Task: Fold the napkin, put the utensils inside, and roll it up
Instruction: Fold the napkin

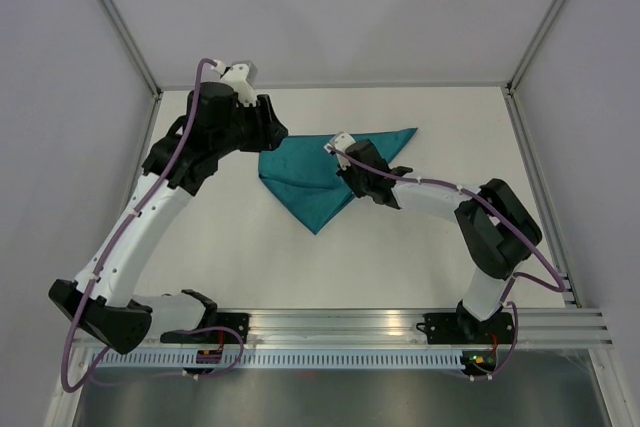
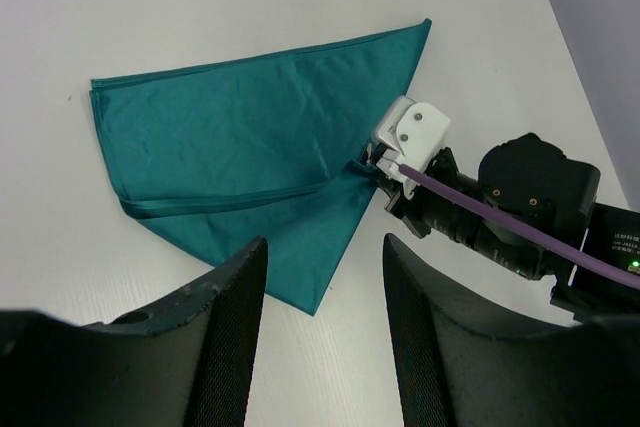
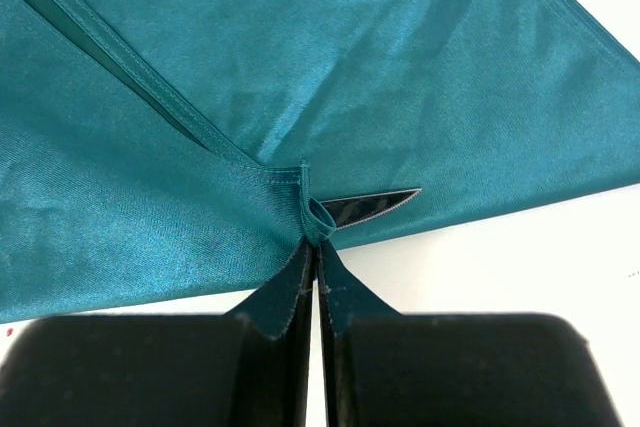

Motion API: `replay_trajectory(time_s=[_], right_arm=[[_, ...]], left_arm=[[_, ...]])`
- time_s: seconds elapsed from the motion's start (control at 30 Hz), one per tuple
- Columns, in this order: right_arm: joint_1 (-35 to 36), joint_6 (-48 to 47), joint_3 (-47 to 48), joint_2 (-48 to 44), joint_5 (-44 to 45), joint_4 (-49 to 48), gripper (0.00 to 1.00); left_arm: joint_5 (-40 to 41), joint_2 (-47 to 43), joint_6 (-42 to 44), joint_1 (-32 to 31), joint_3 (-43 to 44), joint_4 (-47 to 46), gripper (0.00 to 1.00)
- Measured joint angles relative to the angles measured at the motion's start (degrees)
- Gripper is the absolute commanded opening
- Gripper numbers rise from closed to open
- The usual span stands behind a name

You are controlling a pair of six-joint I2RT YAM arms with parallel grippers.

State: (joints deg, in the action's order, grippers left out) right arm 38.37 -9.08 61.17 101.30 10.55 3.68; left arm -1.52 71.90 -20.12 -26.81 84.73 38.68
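Note:
The teal napkin (image 1: 315, 175) lies folded into a rough triangle at the middle of the white table, one corner pointing toward the arms. My right gripper (image 1: 340, 152) is shut on the napkin's hemmed edge (image 3: 317, 219), pinching a small loop of cloth at its fingertips, with the cloth (image 3: 250, 77) spread beyond them. In the left wrist view the napkin (image 2: 240, 137) lies flat with the right gripper (image 2: 372, 159) clamped on its right edge. My left gripper (image 2: 325, 247) hangs open high above the napkin's left end at the back, holding nothing. No utensils are in view.
The white table (image 1: 400, 267) is bounded by grey walls left, right and behind. An aluminium rail (image 1: 350, 332) carries both arm bases at the near edge. The right arm's black forearm and purple cable (image 2: 520, 217) lie just right of the napkin.

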Motion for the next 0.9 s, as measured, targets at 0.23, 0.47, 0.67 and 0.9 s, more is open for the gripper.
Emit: replay_trajectory(time_s=[0.23,0.47,0.67,0.9], right_arm=[[-1.84,0.96,-0.07,0.0,-0.76,0.0,0.09],[-3.28,2.23,-0.09,0.0,-2.36,0.28,0.32],[-4.26,3.15,-0.02,0.0,-3.26,2.03,0.55],[-8.35,3.63,3.43,0.22,-4.7,5.9,0.62]], left_arm=[[-1.7,0.85,0.0,0.0,-2.43,-2.08,0.55],[-3.41,2.34,-0.02,0.0,-4.63,-3.26,0.55],[-4.68,3.26,0.0,0.0,-6.86,-4.72,0.55],[-6.1,4.79,-0.04,0.0,-10.25,-7.52,0.54]])
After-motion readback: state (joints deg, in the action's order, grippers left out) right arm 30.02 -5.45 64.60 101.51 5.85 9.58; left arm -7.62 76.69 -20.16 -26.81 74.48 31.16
